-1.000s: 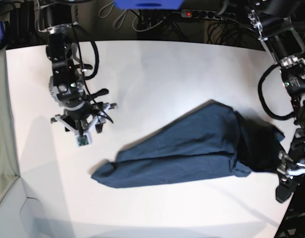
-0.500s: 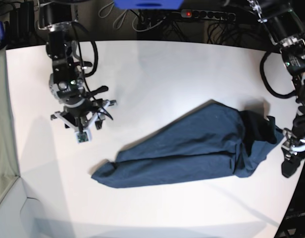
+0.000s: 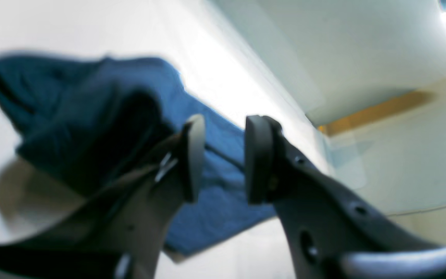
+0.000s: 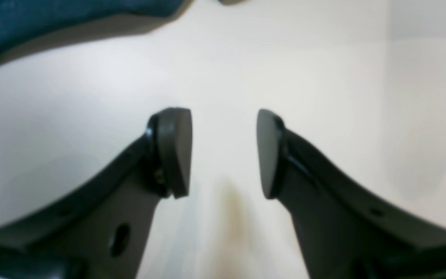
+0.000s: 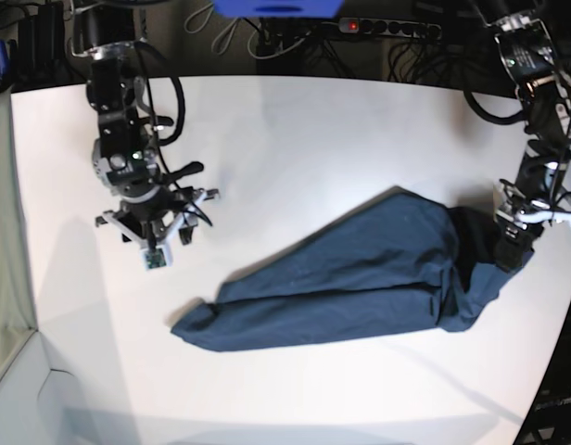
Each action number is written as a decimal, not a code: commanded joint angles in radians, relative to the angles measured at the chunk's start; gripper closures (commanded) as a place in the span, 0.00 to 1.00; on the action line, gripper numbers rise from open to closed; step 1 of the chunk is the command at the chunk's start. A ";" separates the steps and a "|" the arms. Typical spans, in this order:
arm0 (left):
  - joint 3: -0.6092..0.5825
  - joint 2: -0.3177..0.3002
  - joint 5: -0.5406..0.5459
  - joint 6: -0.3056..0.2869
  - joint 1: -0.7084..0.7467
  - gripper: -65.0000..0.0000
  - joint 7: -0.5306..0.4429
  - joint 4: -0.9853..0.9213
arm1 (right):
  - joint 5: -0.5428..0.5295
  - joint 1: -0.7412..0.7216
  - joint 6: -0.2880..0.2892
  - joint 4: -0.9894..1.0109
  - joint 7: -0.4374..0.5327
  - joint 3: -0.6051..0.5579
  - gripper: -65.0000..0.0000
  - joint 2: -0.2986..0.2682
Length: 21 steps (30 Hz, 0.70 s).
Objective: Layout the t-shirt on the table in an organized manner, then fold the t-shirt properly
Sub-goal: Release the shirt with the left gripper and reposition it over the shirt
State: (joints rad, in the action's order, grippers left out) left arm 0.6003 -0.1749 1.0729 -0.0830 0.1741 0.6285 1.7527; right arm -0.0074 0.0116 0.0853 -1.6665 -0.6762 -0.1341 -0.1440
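The navy t-shirt [image 5: 360,273] lies bunched in a long wedge across the table [image 5: 295,130], narrow end pointing toward the near-left corner, fat crumpled end close to the right edge. Over on that right side, the left gripper [image 5: 511,243] sits right at the shirt's bunched end. From its wrist camera the left gripper [image 3: 220,157] shows a narrow gap between its fingers [image 3: 194,155], and through that gap you see blue cloth lying behind, not pinched; nothing is clamped between the pads as far as this blurred view shows. The t-shirt [image 3: 91,120] fills the left half of that view, dark folds piled up against the near finger. Across the table, on the left side, the right gripper [image 5: 154,243] hangs over bare white surface, well apart from the shirt. Its own camera has the right gripper [image 4: 225,153] parted a moderate way, empty, with plain table [image 4: 323,77] beneath and only a sliver of the t-shirt [image 4: 52,15] at the top left corner of the view.
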 commanded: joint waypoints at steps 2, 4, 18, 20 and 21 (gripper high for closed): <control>0.002 0.018 0.037 -0.005 -0.011 0.72 -0.016 -0.024 | 0.002 -0.014 0.008 -0.021 0.023 0.001 0.57 -0.004; 0.002 0.031 0.039 -0.007 -0.017 0.72 -0.016 -0.066 | 0.002 -0.014 0.008 -0.021 0.023 0.001 0.57 -0.004; -0.059 0.038 0.039 -0.002 -0.109 0.65 -0.022 -0.155 | 0.002 -0.012 0.008 -0.014 0.023 0.001 0.57 -0.004; -0.062 0.038 0.039 -0.002 -0.117 0.65 -0.023 -0.156 | 0.002 -0.012 0.008 -0.014 0.023 0.001 0.57 -0.004; -0.062 0.038 0.037 -0.002 -0.118 0.65 -0.023 -0.156 | 0.002 -0.012 0.008 -0.013 0.023 0.001 0.57 -0.004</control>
State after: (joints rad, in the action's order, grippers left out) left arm 0.5346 -0.1272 1.0782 -0.0822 0.0711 0.6178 1.5791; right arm -0.0055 0.0143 0.0853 -1.6642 -0.6758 -0.1341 -0.1436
